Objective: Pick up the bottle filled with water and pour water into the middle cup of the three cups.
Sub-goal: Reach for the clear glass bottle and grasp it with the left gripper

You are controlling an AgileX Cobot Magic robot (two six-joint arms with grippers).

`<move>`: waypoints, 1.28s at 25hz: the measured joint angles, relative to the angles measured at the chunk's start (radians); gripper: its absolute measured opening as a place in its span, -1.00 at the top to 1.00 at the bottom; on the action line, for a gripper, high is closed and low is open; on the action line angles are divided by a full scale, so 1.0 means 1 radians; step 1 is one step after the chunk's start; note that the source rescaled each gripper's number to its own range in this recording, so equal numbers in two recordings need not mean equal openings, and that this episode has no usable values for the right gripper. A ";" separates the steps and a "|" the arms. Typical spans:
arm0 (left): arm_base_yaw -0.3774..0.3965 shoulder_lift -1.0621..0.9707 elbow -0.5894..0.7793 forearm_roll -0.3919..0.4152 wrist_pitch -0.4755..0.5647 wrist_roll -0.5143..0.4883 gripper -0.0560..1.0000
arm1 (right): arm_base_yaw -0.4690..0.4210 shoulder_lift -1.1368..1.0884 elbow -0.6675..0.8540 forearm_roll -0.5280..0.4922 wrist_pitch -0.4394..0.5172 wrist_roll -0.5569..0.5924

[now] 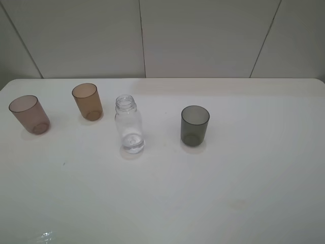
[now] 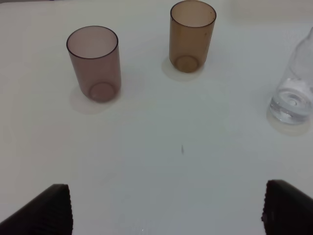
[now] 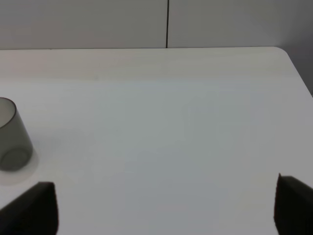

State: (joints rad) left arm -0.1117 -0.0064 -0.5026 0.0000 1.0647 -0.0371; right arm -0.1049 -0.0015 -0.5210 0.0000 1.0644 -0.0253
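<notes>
The clear uncapped bottle (image 1: 129,124) stands upright on the white table, with a little water visible at its bottom. The amber middle cup (image 1: 87,101) stands to its left and slightly farther back. A pinkish-brown cup (image 1: 29,114) is at the far left and a smoky grey cup (image 1: 194,125) to the bottle's right. Neither arm shows in the exterior high view. In the left wrist view my left gripper (image 2: 166,210) is open and empty, short of the pinkish cup (image 2: 94,63), the amber cup (image 2: 191,36) and the bottle (image 2: 293,93). My right gripper (image 3: 166,205) is open and empty, with the grey cup (image 3: 11,134) off to one side.
The white table (image 1: 228,193) ends at its far edge against a pale panelled wall (image 1: 203,35). Its rounded far right corner (image 3: 281,51) shows in the right wrist view. A small dark speck (image 2: 182,150) lies on the surface ahead of my left gripper.
</notes>
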 joint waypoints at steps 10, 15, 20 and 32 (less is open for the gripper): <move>0.000 0.000 0.000 0.000 0.000 0.000 -1.00 | 0.000 0.000 0.000 0.000 0.000 0.000; 0.000 0.000 0.000 0.000 0.000 0.000 -1.00 | 0.000 0.000 0.000 0.000 0.000 0.000; 0.000 0.000 0.000 0.000 0.000 0.000 -1.00 | 0.000 0.000 0.000 0.000 0.000 0.000; -0.034 0.000 -0.006 0.023 -0.014 0.050 -1.00 | 0.000 0.000 0.000 0.000 0.000 0.000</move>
State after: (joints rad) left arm -0.1453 -0.0064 -0.5089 0.0228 1.0506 0.0129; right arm -0.1049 -0.0015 -0.5210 0.0000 1.0644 -0.0253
